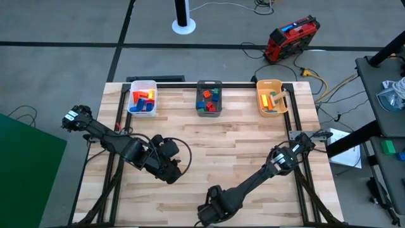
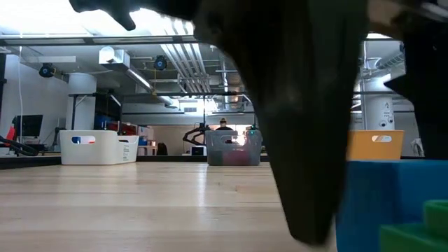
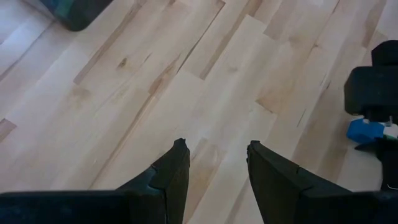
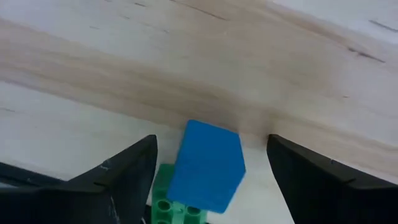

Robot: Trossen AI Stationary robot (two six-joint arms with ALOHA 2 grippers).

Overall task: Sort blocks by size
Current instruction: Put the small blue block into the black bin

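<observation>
Two blocks lay at the near edge of the table [image 1: 240,158]: we saw a blue block [image 4: 206,167] standing beside a green studded brick [image 4: 174,202], right between the spread fingers of the right end effector [image 4: 211,168], which stood wide around them without touching. The left end effector [image 3: 217,165] hovered over bare wood nearby, fingers parted and holding nothing. Other blocks sat sorted in the white bin [image 1: 143,109], grey bin [image 1: 209,83] and orange bin [image 1: 268,85] along the far edge.

No text, label, brand or number can be read on anything in view.
</observation>
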